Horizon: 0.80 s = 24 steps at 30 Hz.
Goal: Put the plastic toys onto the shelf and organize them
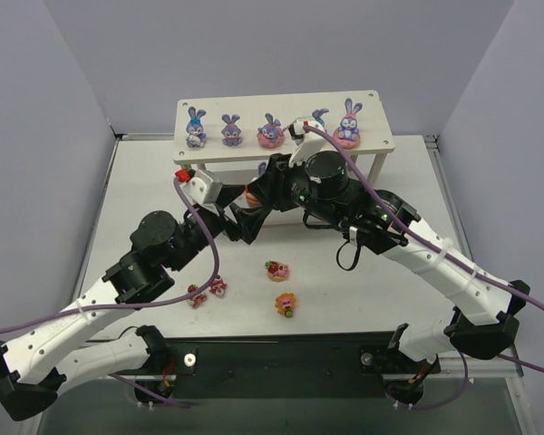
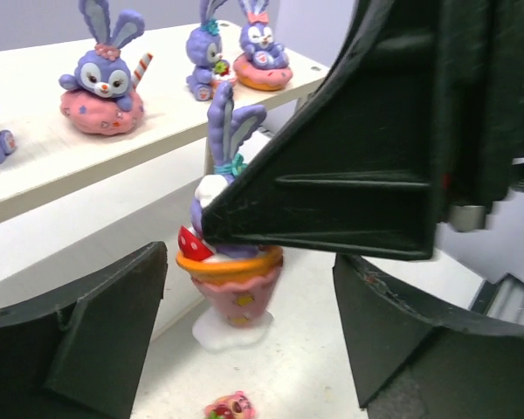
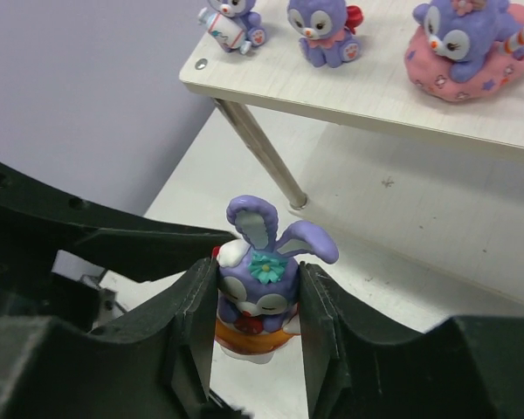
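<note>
Inspector: If the right gripper point(image 3: 258, 305) is raised askew, the bunny-in-cupcake figurine point(image 3: 260, 262) could be tipped or dropped, since only its head is pinched between the closed-in jaws.

Reviewer: Location?

Inspector: Found just before the shelf point(image 1: 254, 152), below its top board. The left gripper point(image 2: 249, 288) is spread wide, nothing gripped; both arms are stretched forward, converging there.

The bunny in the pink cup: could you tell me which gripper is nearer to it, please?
Right. The right gripper presses its fingers against both sides of the bunny in the pink cup; the left gripper is open, with gaps to it.
</note>
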Each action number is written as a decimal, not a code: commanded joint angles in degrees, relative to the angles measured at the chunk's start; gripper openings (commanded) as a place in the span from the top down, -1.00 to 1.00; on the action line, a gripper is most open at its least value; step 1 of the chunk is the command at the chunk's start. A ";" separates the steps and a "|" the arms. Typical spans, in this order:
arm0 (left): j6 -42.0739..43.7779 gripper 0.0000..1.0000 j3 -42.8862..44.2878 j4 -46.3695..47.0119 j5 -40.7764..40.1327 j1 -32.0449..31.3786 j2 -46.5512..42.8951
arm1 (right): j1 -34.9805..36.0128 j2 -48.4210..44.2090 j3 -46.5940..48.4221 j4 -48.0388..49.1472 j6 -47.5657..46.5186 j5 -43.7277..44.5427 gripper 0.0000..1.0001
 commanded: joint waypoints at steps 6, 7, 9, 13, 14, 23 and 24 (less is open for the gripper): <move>-3.27 -0.95 2.09 0.16 1.42 -0.42 -7.09 | -2.21 -2.16 1.99 -1.53 -9.92 9.38 1.00; -3.27 -0.95 2.09 -1.06 1.07 -0.42 -7.53 | -2.48 -3.03 1.82 -1.62 -11.52 12.09 1.00; -3.36 -0.95 2.00 -2.56 -0.33 -0.42 -8.85 | -3.53 -4.18 1.11 -1.89 -17.30 15.35 1.00; -3.53 -0.94 0.51 -7.39 -1.83 -0.42 -10.96 | -8.52 -7.51 0.41 -1.98 -26.00 20.98 1.00; -3.88 -0.95 0.16 -8.01 -2.01 -0.42 -11.40 | -9.94 -8.04 0.32 -1.89 -26.90 21.77 1.00; -5.21 -0.95 -1.25 -10.12 -2.71 -0.33 -11.93 | -20.75 -9.37 -0.82 4.35 -39.03 25.03 1.00; -5.21 -0.95 -1.08 -10.38 -2.71 -0.33 -11.76 | -21.54 -9.19 -0.91 5.05 -39.48 24.68 1.00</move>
